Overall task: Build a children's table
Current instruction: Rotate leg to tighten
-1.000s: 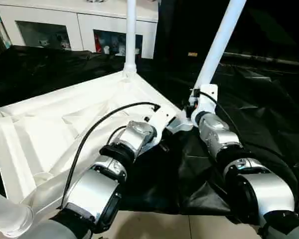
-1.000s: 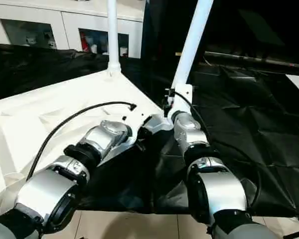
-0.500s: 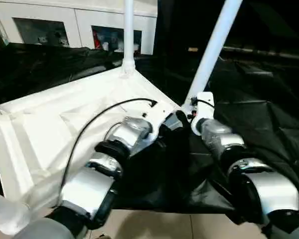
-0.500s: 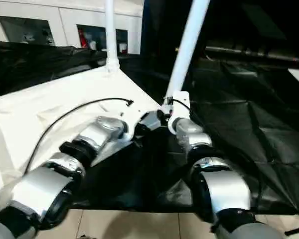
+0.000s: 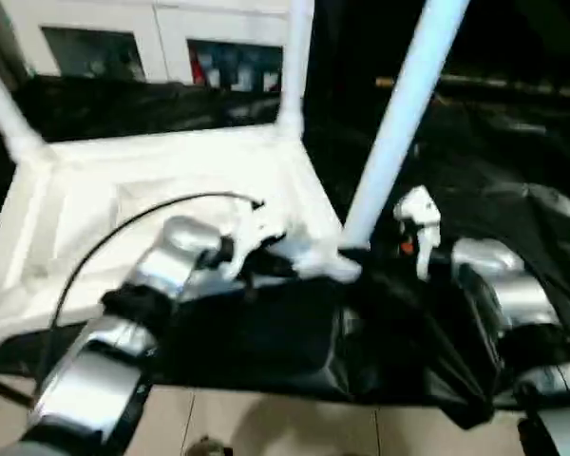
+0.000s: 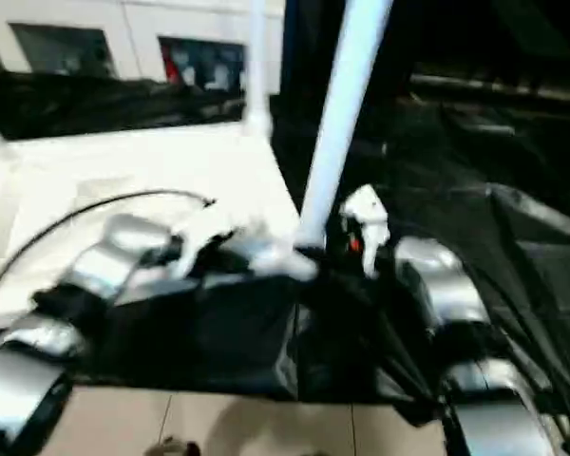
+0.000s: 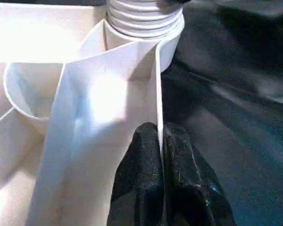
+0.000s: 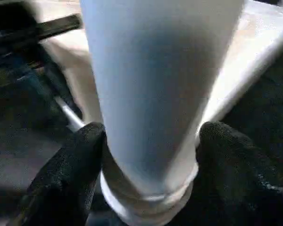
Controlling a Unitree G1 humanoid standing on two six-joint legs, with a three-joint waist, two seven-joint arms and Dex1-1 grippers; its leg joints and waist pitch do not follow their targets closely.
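Left gripper pinches the tabletop rim; right gripper straddles a leg, seemingly needing seating next.

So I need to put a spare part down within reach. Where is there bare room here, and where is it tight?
Free: the upturned tabletop's inner panel, between its far rim and the left arm's cable; also the black sheet right of the leaning leg.

Crowded: the near corner, where the left gripper pinches the rim and the right gripper straddles that leg.
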